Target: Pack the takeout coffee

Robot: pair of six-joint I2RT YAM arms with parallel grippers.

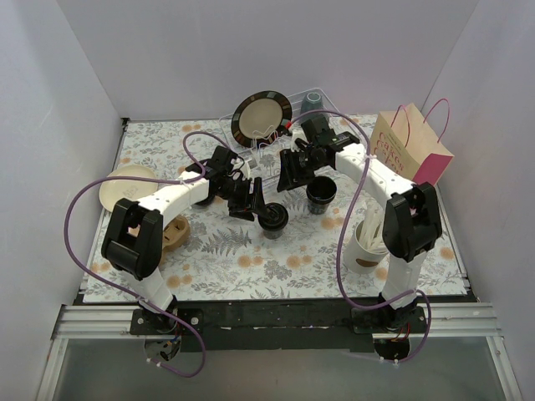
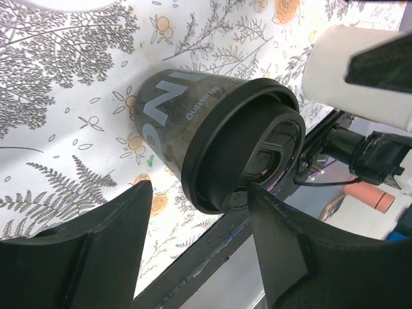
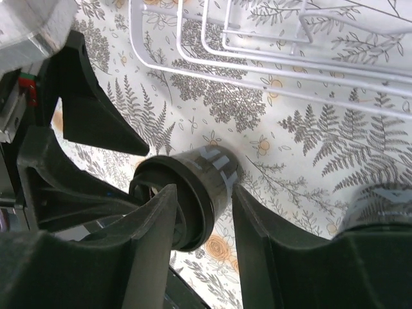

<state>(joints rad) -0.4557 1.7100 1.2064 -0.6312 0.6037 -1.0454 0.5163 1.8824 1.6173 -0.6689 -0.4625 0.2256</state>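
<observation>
Standing just ahead of the spread left hand [image 2: 198, 188], lidded black cup [image 2: 193, 122], right hand [image 3: 203, 191] spread nearby

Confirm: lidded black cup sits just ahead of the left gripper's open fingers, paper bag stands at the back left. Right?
One thing is off. The paper bag stands at the back right, not the back left; the top view shows it. The rest holds: the lidded black cup sits just ahead of the open fingers of the left gripper.
</observation>
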